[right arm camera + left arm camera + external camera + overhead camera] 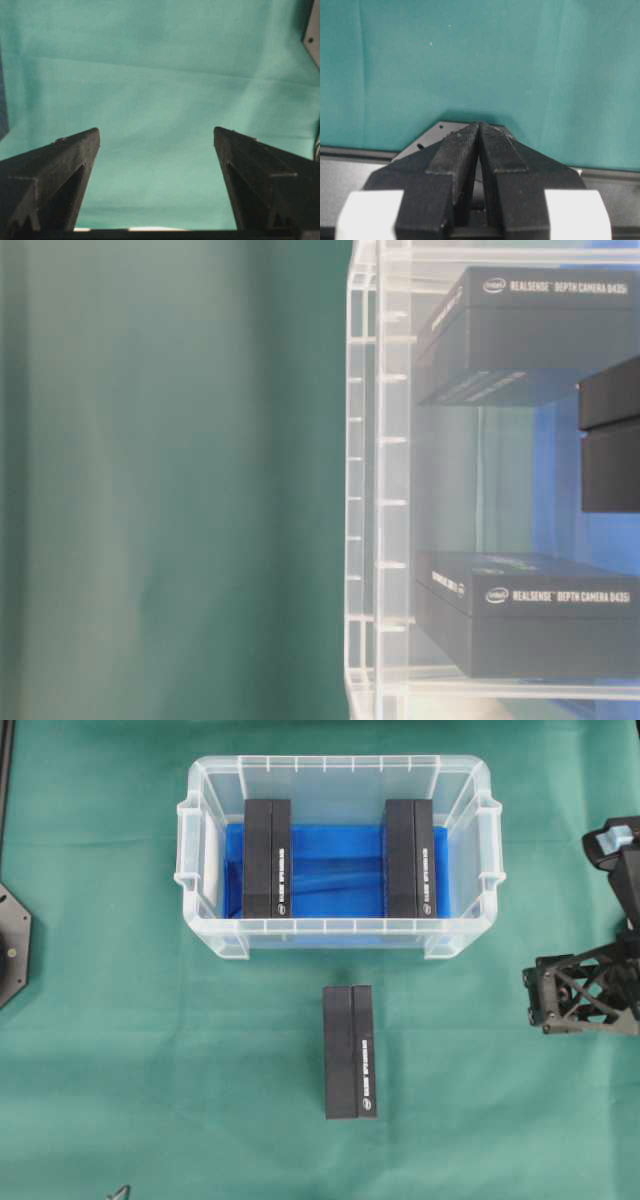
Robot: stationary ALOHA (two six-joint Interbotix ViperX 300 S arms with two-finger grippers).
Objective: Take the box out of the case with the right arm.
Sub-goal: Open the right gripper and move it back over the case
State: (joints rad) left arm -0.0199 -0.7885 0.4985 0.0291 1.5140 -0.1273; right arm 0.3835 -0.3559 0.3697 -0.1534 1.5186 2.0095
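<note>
The clear case [200,870] with blue lining stands at the back middle of the green cloth. Two black boxes lie inside it, one at the left [267,858] and one at the right [410,858]. A third black box [350,1051] lies on the cloth in front of the case. My right gripper [533,998] hovers at the right edge, well apart from the case and all boxes. It is open [156,132], with only green cloth between its fingers. My left gripper [479,125] is shut on nothing, its tips touching over the cloth.
The table-level view shows the case's ribbed wall [365,490] with the boxes [530,610] behind it. A black arm base plate [12,945] sits at the left edge. Green cloth covers the table around the case.
</note>
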